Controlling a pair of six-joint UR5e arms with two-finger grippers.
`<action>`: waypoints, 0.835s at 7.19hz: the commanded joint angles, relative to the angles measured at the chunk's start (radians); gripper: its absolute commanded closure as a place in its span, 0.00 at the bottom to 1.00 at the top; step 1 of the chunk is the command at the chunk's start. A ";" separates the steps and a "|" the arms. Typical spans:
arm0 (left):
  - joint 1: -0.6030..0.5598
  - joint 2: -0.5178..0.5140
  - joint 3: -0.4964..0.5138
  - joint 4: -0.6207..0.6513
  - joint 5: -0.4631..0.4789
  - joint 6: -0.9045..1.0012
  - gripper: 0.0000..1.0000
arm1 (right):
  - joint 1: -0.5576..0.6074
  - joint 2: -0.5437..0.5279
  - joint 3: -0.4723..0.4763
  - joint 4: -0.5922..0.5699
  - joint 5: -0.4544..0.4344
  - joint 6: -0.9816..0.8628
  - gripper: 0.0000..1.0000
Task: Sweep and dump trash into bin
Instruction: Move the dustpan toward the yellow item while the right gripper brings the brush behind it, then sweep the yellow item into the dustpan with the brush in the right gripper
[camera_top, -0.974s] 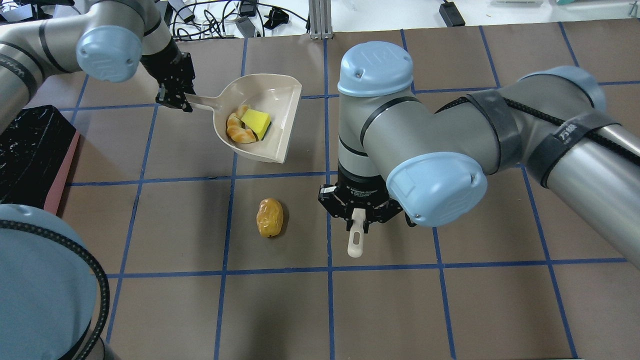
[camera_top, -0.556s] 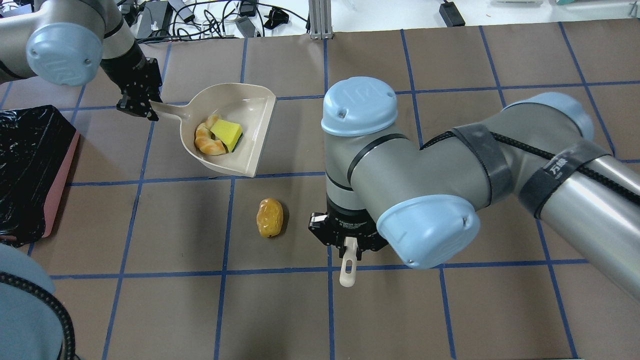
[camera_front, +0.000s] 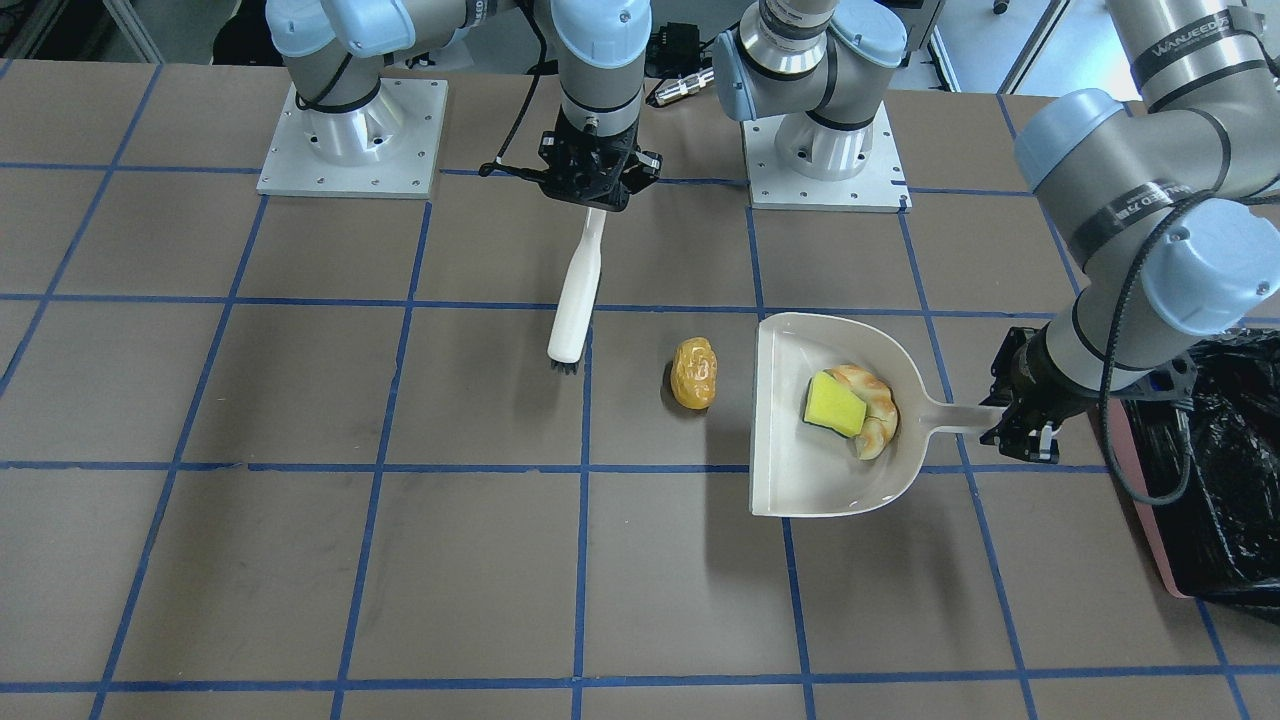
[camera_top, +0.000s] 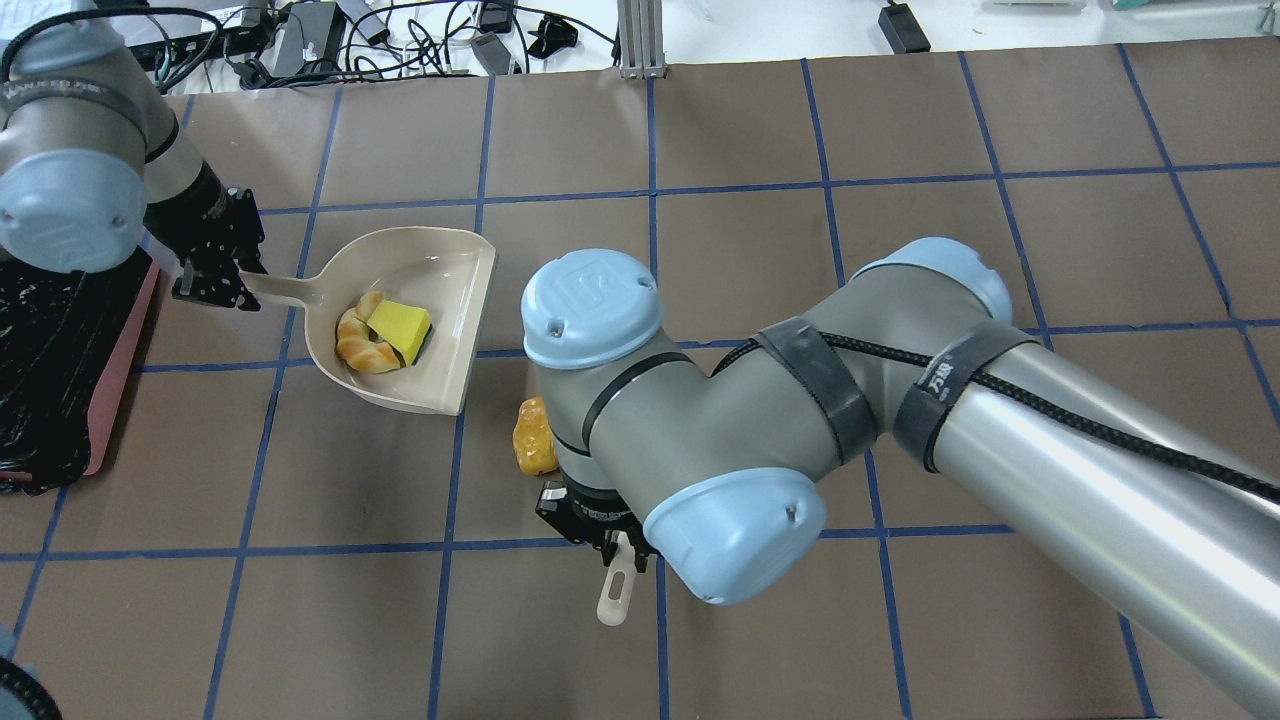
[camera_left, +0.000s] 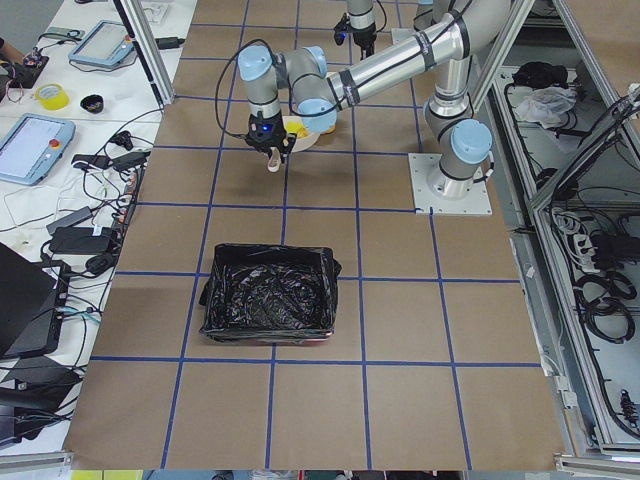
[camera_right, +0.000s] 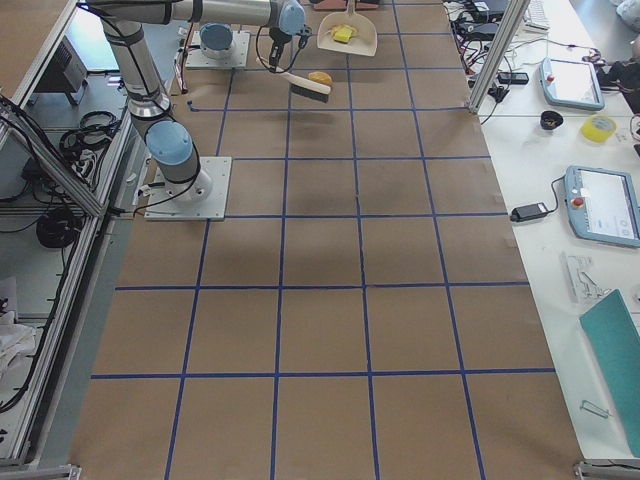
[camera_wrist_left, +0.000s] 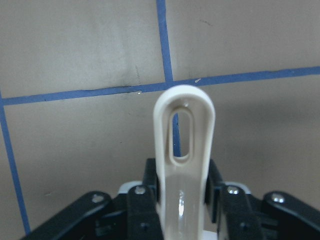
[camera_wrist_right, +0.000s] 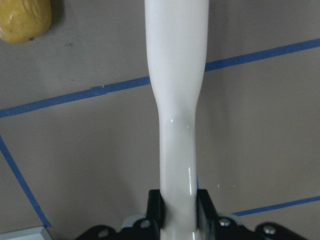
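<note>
Snugly, jaws: L dustpan (camera_top: 452, 292), R brush (camera_front: 579, 292)

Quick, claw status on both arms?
Left claw: shut on the dustpan handle.
Right claw: shut on the brush handle.

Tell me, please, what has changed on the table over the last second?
The left gripper carried the dustpan leftward in the overhead view, toward the bin and nearer the robot. The right gripper drew the brush left and back toward the robot. Nothing was taken or released. The pastry lies where it was; the sponge and croissant still ride in the dustpan.
</note>
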 joint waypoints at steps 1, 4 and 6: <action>0.012 0.039 -0.160 0.198 0.001 -0.006 1.00 | 0.049 0.063 -0.004 -0.099 0.002 0.045 1.00; 0.009 0.087 -0.245 0.252 0.002 -0.034 1.00 | 0.072 0.091 -0.010 -0.157 0.002 0.059 1.00; 0.000 0.119 -0.346 0.335 0.048 -0.075 1.00 | 0.074 0.129 -0.010 -0.203 0.005 0.068 1.00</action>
